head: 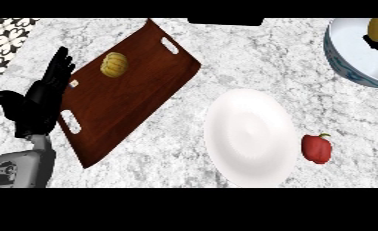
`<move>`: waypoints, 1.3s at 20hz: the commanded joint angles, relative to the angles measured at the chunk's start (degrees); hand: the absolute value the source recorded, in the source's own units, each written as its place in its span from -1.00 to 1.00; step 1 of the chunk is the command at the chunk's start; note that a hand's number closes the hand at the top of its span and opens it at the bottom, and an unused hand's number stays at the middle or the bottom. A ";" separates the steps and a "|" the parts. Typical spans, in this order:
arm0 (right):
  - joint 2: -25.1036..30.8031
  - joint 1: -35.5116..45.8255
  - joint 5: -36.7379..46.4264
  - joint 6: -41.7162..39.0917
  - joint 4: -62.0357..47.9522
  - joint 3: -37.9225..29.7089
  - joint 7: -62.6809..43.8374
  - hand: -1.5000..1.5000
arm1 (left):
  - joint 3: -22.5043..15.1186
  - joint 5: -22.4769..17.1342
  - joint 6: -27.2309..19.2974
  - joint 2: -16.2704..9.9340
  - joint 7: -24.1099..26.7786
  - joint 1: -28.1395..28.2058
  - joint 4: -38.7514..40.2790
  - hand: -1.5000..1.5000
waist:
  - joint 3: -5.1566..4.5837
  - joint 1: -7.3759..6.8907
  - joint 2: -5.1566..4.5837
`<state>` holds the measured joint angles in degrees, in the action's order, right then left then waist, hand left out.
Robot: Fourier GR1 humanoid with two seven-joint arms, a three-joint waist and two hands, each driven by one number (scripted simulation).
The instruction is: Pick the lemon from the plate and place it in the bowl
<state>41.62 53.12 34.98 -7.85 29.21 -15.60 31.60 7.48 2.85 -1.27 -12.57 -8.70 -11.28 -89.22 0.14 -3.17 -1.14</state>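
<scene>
White plate [251, 135] one, bowl [348, 55] one, lemon [373, 29] in right hand over it, left hand [44, 97] open, fingers straight.

bowl [347, 60] — cropped at right edge

Glossy wooden tray [133, 95], marble-look counter [244, 55], smooth plate [251, 135]

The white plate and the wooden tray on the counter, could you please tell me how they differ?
The white plate is round and plain; the wooden tray is a dark brown rectangle with handle slots at its ends. The plate holds nothing, while the tray carries a small yellow squash-like thing. The tray lies at an angle beside the left hand; the plate sits near a red pepper. Both rest flat on the marble counter.
</scene>
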 commanded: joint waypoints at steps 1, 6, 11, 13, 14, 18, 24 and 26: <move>1.83 -1.78 10.97 4.40 -3.21 8.52 -3.79 1.00 | -0.47 0.48 0.16 -0.26 0.36 -1.22 -0.26 0.00 | -0.12 -1.10 -0.76; 4.83 -0.33 7.19 -2.12 -14.55 3.73 -0.89 -1.00 | -0.47 -0.42 0.87 0.01 0.23 0.24 -1.42 0.00 | 0.18 -1.83 -0.97; 3.51 2.77 6.42 -6.40 -17.17 3.31 5.32 -1.00 | -0.69 0.52 -0.23 0.84 1.40 -0.53 0.08 0.00 | 0.20 -1.46 -0.83; 3.60 2.69 2.01 -9.50 -19.28 -0.99 6.19 -1.00 | 0.03 -0.84 1.50 -0.49 0.03 -0.91 0.02 0.00 | 0.29 -1.38 -0.88; 5.10 4.59 0.19 -12.92 -19.82 -2.75 5.98 -1.00 | 0.08 0.35 -0.14 -0.14 -0.28 -1.41 0.13 0.00 | 0.27 -1.13 -0.78; 6.66 5.20 -9.93 -18.29 -23.57 -12.92 6.14 -1.00 | 0.50 -0.78 0.80 -0.35 -0.38 -1.17 0.20 0.00 | 0.45 -0.40 -0.89; 12.98 3.89 -15.22 -26.59 -27.15 -18.32 1.73 -1.00 | 0.05 0.15 0.28 -0.27 0.48 -1.46 -0.52 0.00 | 0.48 -0.77 -1.29; 15.69 3.13 -15.53 -28.04 -26.79 -18.61 0.59 -1.00 | 0.54 -0.13 0.36 -0.30 0.54 -1.19 0.97 0.00 | 0.53 -0.77 -1.63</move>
<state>53.07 57.37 21.56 -30.47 3.38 -32.08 32.55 7.75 2.73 -0.94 -12.61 -7.83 -12.22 -88.73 0.57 -3.87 -2.41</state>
